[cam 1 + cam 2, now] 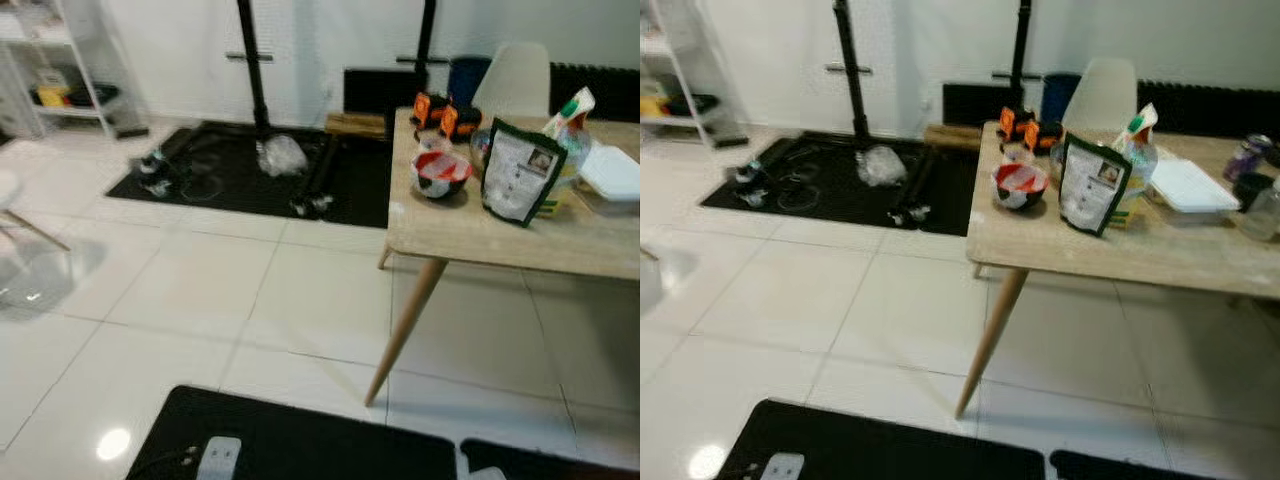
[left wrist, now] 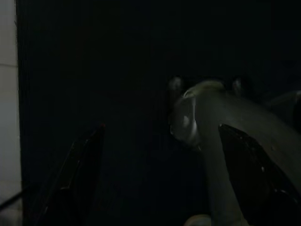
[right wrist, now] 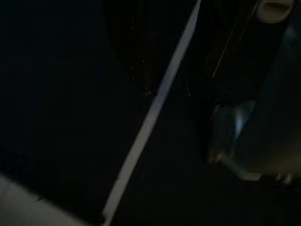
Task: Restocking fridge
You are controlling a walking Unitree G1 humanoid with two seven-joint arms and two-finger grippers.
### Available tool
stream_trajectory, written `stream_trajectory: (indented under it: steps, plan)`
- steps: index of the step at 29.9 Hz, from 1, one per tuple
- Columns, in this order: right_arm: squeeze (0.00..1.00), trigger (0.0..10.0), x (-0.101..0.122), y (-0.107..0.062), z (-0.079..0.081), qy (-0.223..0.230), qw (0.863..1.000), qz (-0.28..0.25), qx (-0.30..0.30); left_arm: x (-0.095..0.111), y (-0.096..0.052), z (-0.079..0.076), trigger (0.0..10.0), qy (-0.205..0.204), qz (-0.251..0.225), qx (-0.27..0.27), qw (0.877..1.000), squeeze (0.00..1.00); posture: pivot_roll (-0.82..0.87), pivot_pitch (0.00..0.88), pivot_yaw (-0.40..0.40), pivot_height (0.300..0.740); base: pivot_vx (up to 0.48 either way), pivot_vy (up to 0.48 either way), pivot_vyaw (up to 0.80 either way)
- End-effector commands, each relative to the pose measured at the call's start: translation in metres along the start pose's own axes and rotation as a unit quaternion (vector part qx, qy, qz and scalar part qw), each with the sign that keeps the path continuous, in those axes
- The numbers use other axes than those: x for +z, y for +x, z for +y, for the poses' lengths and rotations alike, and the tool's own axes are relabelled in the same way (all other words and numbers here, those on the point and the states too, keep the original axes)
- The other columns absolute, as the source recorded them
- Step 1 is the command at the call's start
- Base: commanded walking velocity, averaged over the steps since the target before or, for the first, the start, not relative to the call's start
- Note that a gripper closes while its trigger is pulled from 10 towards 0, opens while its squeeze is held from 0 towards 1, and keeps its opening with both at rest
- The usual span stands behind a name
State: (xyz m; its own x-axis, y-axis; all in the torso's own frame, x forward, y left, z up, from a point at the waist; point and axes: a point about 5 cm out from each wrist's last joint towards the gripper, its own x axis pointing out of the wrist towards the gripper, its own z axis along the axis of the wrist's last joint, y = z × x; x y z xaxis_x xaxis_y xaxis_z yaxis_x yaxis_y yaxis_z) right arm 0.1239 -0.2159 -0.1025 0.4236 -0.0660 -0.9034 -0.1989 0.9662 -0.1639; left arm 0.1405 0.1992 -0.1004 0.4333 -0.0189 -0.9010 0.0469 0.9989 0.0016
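Observation:
Groceries stand on a light wooden table [image 1: 470, 240] at the right. Among them are a red and white bowl [image 1: 441, 173], a dark green pouch [image 1: 519, 172] standing upright, a carton with a green and white top [image 1: 572, 112] and a white lidded container [image 1: 612, 170]. Two orange and black items [image 1: 445, 115] sit at the table's far corner. A can [image 1: 1250, 155] and a glass jar [image 1: 1265, 212] are further right. My left gripper [image 2: 160, 188] hangs low in the dark, open, fingers wide apart and holding nothing. My right arm hangs idle in shade.
A white chair [image 1: 515, 80] stands behind the table. A black mat [image 1: 230, 165] with two black stand poles, cables and a plastic bag lies on the white tiles ahead. A shelf unit [image 1: 60, 70] is at far left. Another black mat [image 1: 290, 440] lies at my feet.

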Motion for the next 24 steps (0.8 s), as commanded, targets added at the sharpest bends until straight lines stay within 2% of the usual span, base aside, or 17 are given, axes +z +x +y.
stream_trajectory:
  steps: [1,20,24]
  plan:
    - [0.0,10.0,0.0022,0.0006,0.004,0.009,1.0,-0.004,0.004,0.0002,-0.0005,0.0032,10.0,0.003,0.001,0.004,1.0,0.0,-0.03,0.0,0.003,0.74,0.0,-0.472,0.0]
    - [0.0,10.0,0.0013,0.0006,0.0028,0.011,1.0,0.002,-0.001,0.0008,0.0001,0.0006,10.0,0.002,0.001,0.003,1.0,0.0,-0.03,0.0,-0.001,0.74,0.0,-0.465,0.0]
    - [0.0,10.0,0.0025,0.0008,0.0023,0.011,1.0,0.0,-0.002,0.0005,0.0001,0.001,10.0,0.003,0.001,0.009,1.0,0.0,-0.03,0.0,-0.001,0.74,0.0,-0.169,0.0]
